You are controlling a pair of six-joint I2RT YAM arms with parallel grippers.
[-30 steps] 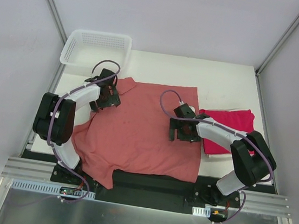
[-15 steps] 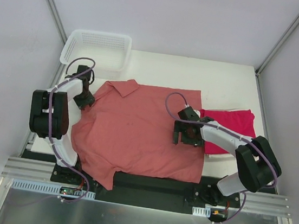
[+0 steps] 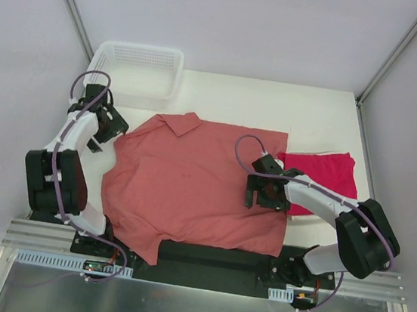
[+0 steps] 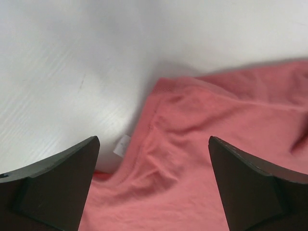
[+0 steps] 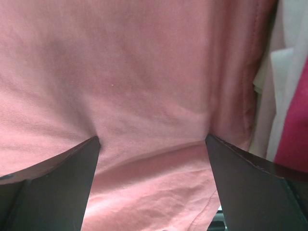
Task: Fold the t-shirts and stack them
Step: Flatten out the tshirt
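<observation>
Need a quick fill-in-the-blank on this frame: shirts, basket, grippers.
1. The left gripper and right gripper both stand ____.
2. The salmon-pink t-shirt lies spread; the crimson t-shirt lies ____.
3. The white mesh basket sits at the table's far ____ corner.
Missing: open; folded; left.

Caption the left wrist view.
Open left gripper above the edge of the salmon-pink t-shirt on the white table.

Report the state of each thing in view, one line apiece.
salmon-pink t-shirt: spread flat, unfolded.
crimson t-shirt: folded, lying at the table's right side.
white basket: upright, at the far left.
left gripper: open, holding nothing, at the salmon-pink t-shirt's left edge.
right gripper: open, holding nothing, over its right edge.
</observation>
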